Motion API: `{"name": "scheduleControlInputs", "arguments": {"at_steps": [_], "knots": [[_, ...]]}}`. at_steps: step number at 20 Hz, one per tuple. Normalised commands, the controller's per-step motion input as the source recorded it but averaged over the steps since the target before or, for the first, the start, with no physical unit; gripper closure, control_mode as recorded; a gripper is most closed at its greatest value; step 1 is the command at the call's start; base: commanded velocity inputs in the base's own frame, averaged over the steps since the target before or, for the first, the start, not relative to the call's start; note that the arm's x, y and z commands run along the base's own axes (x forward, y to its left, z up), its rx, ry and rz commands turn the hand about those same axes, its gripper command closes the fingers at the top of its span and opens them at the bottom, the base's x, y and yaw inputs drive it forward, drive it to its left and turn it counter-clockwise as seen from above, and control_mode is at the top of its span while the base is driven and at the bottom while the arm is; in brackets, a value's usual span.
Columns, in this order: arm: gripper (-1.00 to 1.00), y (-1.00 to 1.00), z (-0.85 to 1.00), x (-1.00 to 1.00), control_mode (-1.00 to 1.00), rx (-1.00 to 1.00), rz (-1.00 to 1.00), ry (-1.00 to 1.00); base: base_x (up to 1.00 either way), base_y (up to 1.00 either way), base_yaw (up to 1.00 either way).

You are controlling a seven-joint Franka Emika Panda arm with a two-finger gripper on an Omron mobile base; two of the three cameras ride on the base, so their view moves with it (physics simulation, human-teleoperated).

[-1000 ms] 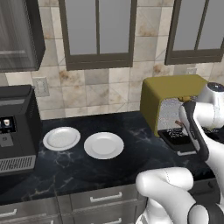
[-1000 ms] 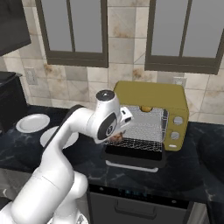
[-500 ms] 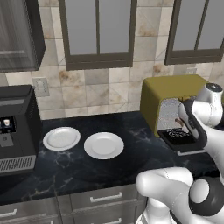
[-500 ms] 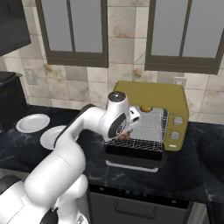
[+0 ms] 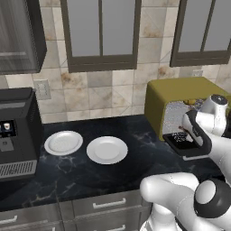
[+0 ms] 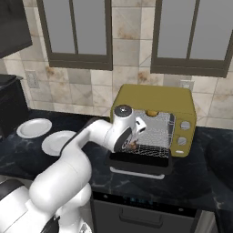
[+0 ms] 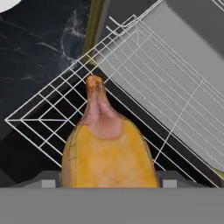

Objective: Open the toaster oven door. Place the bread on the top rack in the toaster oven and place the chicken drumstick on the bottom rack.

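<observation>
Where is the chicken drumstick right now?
The chicken drumstick is in the hand, just above the bottom rack at the toaster oven mouth.

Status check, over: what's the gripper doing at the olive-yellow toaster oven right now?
Gripper shut on brown-orange chicken drumstick, over pulled-out bottom wire rack. Round yellowish bread roll on top rack. Oven door down, nothing in the way.

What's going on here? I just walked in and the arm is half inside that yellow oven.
The robot's gripper holds the chicken drumstick at the mouth of the toaster oven, just over the front of the bottom rack. The toaster oven door is folded down open. The bread already sits at the back on the top rack. Two white plates lie on the counter to the oven's left.
</observation>
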Motion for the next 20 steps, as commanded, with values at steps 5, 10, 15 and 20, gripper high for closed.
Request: {"name": "scheduleControlInputs", "arguments": {"at_steps": [5, 10, 15, 20], "knots": [[1.0, -0.13, -0.02, 0.11, -1.0, 0.0, 0.01, -0.03, 0.0, 0.0, 0.0], [1.0, -0.16, 0.0, 0.17, -1.0, 0.0, 0.0, -0.05, 0.0, 0.0, 0.0], [1.0, -0.12, 0.0, 0.23, -1.0, 0.0, 0.0, -0.01, 0.0, 0.0, 0.0], [-1.0, 0.0, 0.0, 0.25, -1.0, 0.0, 0.0, 0.0, 0.0, 0.0, 0.0]]}}
